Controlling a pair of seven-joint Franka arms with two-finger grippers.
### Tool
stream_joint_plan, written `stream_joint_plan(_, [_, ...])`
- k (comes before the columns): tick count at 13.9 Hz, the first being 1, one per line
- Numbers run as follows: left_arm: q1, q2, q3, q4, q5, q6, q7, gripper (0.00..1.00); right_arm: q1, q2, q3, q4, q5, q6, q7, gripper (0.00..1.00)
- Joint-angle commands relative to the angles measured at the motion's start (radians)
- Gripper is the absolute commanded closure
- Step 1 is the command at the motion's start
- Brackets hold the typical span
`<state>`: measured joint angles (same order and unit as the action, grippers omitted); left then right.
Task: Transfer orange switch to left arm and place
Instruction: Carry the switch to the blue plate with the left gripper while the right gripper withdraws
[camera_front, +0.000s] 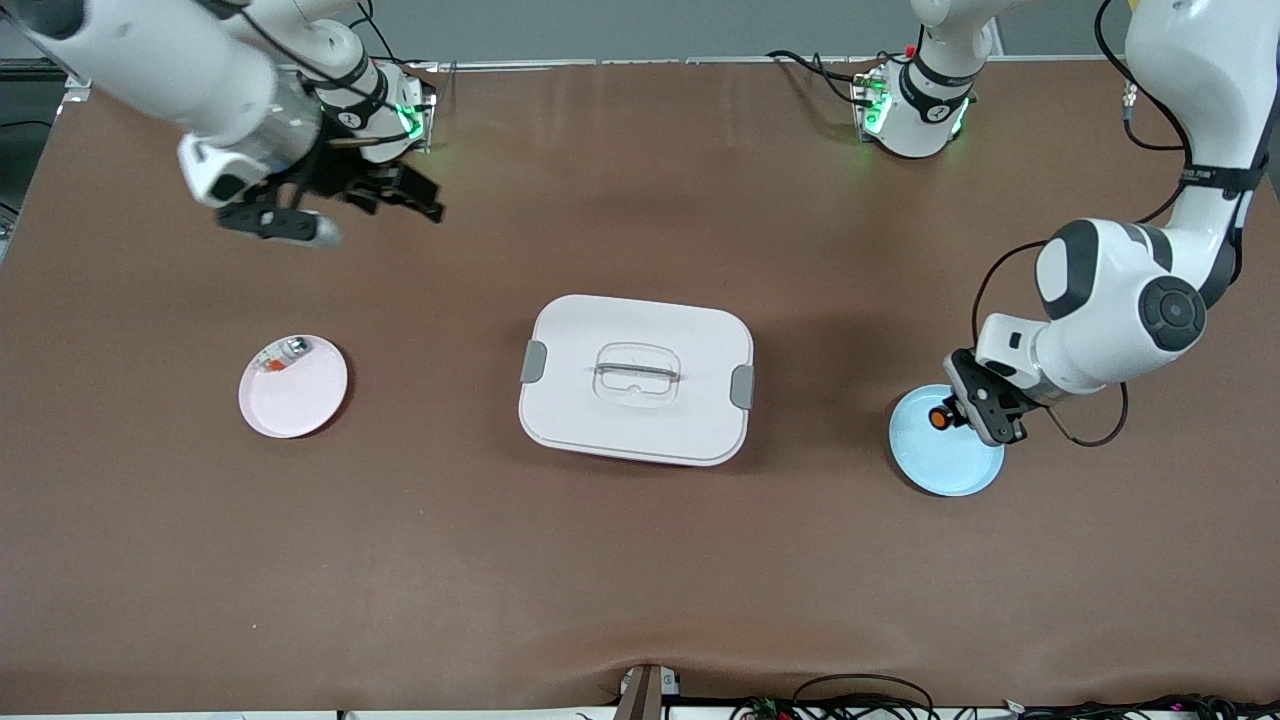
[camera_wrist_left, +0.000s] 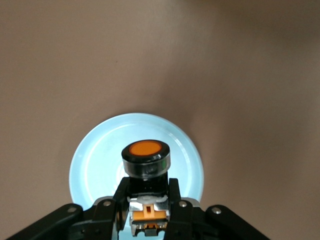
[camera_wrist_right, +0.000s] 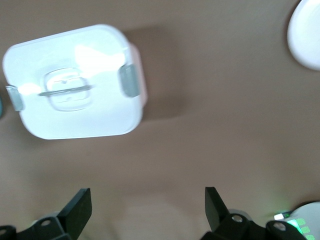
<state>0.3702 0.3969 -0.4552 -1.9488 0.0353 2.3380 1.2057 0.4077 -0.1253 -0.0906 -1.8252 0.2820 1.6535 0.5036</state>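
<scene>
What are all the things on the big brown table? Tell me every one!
Box: one, white with grey clasps, mid-table.
Pink plate: one, toward the right arm's end of the table.
Small silver part: one, with an orange bit, on the pink plate's rim.
Blue plate: one, pale blue, toward the left arm's end.
Orange switch: one, black body, orange cap, held over the blue plate.
Table: one, brown.
Left gripper: black, shut on the switch.
Right gripper: black, open, up in the air by its base, drawing away.
</scene>
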Motion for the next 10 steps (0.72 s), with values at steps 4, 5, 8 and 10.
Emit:
stream_joint_plan(4, [0.052,0.083,-0.01,0.016,0.259,0.082,0.129,1.0,-0.228,-0.03,0.019,-0.011,-0.116,-0.049,-0.371,0.0])
stream_joint_plan(5, [0.056,0.103,-0.01,0.018,0.312,0.098,0.127,1.0,-0.266,-0.027,0.019,-0.005,-0.135,-0.049,-0.414,0.0])
stream_joint_plan(8, [0.059,0.117,-0.011,0.01,0.334,0.119,0.127,1.0,-0.337,-0.019,0.019,0.036,-0.19,-0.049,-0.477,0.0])
stream_joint_plan(10, [0.056,0.118,-0.016,0.005,0.337,0.122,0.133,1.0,-0.354,-0.01,0.019,0.067,-0.22,-0.057,-0.478,0.0])
